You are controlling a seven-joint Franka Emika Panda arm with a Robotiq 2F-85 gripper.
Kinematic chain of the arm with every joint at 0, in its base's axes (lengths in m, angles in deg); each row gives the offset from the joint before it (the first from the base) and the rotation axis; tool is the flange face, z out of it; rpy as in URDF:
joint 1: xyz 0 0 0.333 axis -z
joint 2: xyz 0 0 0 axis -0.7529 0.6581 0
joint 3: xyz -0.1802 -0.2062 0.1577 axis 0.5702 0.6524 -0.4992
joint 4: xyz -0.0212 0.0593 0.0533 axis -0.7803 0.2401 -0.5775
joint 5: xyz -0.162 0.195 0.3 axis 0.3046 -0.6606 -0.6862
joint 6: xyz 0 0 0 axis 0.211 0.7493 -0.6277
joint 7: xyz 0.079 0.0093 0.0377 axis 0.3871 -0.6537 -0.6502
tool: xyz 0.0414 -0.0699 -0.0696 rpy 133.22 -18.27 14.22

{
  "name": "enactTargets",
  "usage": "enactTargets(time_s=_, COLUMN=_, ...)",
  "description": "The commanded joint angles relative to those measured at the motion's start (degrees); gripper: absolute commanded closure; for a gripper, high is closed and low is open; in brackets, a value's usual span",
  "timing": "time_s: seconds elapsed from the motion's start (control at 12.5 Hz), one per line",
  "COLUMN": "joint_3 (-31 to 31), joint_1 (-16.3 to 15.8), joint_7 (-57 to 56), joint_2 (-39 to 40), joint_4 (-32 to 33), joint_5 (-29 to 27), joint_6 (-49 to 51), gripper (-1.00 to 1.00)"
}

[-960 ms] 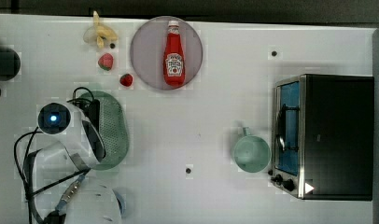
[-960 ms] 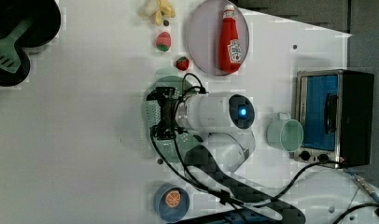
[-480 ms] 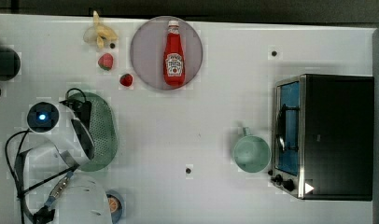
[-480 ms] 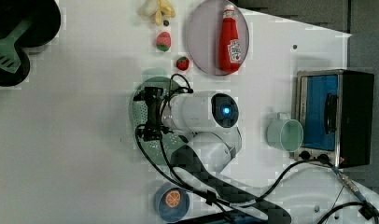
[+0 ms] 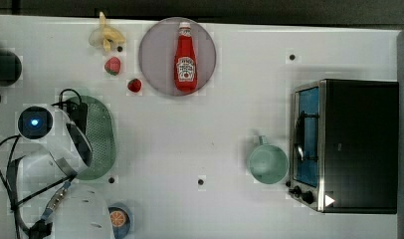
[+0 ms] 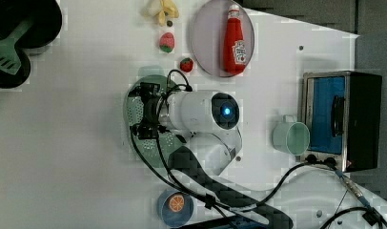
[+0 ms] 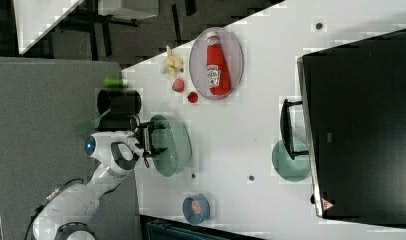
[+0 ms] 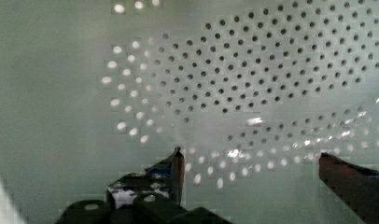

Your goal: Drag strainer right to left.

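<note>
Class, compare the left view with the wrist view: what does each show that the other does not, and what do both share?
Only the left view takes in the red ketchup bottle on its round grey plate, the mint-green mug, the black toaster oven and the white robot arm. Only the wrist view gives the open gripper close up, fingers spread over the holes. Both share the pale mint-green perforated plastic strainer.

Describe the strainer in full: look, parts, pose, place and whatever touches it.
The strainer is a pale mint-green oval colander, plastic by its look, with a wide rim and a shallow basin dotted with small holes. It lies flat, basin up, on the white table near the top view's left edge. The gripper hangs open inside the basin, close to the holes; whether the fingers touch it cannot be told.
</note>
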Motion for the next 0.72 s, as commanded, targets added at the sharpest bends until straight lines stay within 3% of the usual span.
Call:
enactTargets(time_s=0.08, joint_3=-1.4, joint_1=-1.4, joint_7=-0.8, joint_2=-5.7, joint_4=-0.4, joint_5=-0.3, joint_6=6.5, gripper=-1.0)
enactTargets(time_s=0.4, joint_3=-0.3, joint_1=0.6, joint_7=-16.9, joint_2=-18.3, joint_4=-0.4, joint_5=-0.3, joint_6=24.5, gripper=-1.0)
enactTargets(time_s=0.72, joint_3=5.5, joint_1=3.2, joint_7=-37.7, joint_2=-33.3, joint_4=-0.3, joint_5=-0.3, joint_6=40.5, gripper=-1.0)
